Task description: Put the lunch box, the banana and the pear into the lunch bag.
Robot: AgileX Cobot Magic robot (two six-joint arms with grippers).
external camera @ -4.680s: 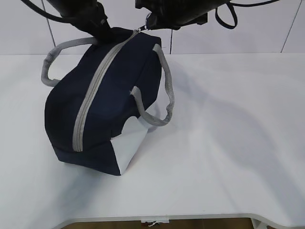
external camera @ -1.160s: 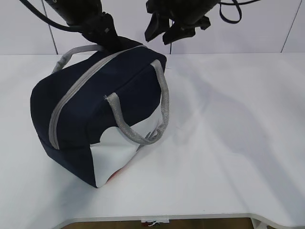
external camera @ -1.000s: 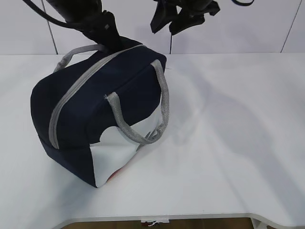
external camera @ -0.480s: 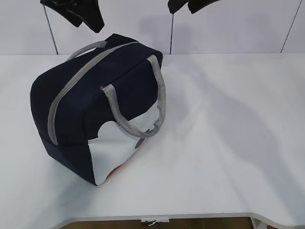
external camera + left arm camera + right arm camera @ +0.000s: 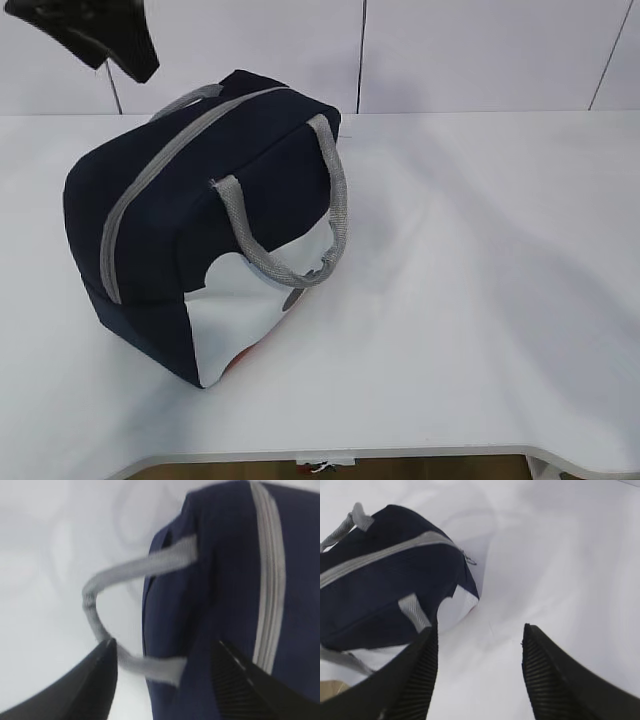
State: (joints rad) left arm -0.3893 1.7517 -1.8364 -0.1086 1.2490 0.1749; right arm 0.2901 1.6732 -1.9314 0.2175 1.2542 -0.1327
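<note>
The navy-blue lunch bag (image 5: 200, 230) with a white lower panel and grey handles stands on the white table, left of centre, its grey zipper (image 5: 150, 190) shut. It also shows in the left wrist view (image 5: 225, 580) and in the right wrist view (image 5: 385, 575). My left gripper (image 5: 165, 650) is open and empty, raised above the bag's far end; in the exterior view it shows at the top left (image 5: 120, 50). My right gripper (image 5: 477, 635) is open and empty, high above the table, out of the exterior view. The lunch box, banana and pear are out of view.
The white table (image 5: 480, 260) stretches to the right of the bag, with its front edge near the bottom. A white panelled wall (image 5: 480, 50) stands behind it.
Both grippers let go of the bag's far end and rose. The right one left the exterior view, the left one drew back to the top left. The bag settled upright.
</note>
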